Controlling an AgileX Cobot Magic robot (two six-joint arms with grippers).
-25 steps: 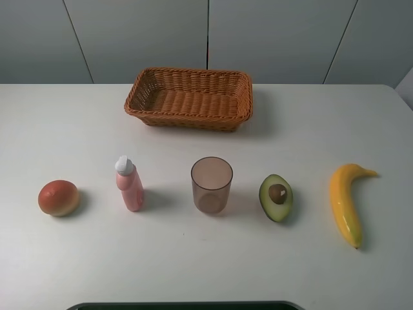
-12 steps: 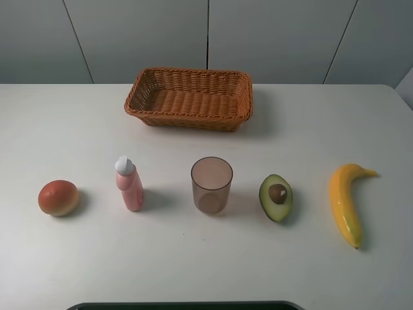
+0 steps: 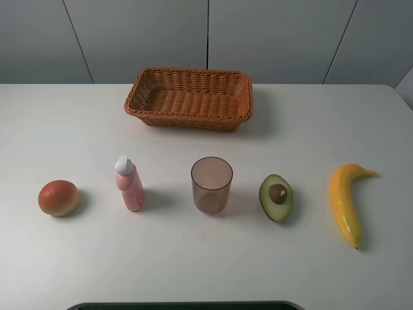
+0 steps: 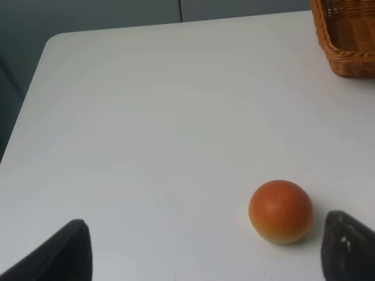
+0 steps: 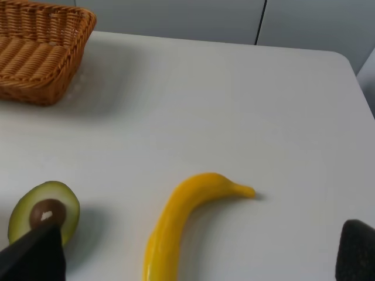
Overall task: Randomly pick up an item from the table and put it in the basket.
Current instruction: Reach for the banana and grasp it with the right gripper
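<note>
The yellow banana [image 3: 344,201] lies on the white table [image 3: 310,129] at the right, stem tip toward the back right. The wicker basket [image 3: 187,121] stands at the back centre with nothing in it. Neither gripper shows in the exterior view. In the right wrist view my right gripper [image 5: 196,257] is open, fingertips wide apart, with the banana [image 5: 181,216] lying just ahead between them. In the left wrist view my left gripper [image 4: 211,252] is open and holds nothing, with the round orange-red fruit [image 4: 280,211] just ahead near one fingertip.
In a row at the front stand the orange-red fruit [image 3: 58,197], a pink bottle [image 3: 130,185], a translucent brown cup [image 3: 211,185] and a halved avocado [image 3: 276,197]. The avocado [image 5: 45,212] lies left of the banana. A dark edge [image 3: 181,305] runs along the table's front.
</note>
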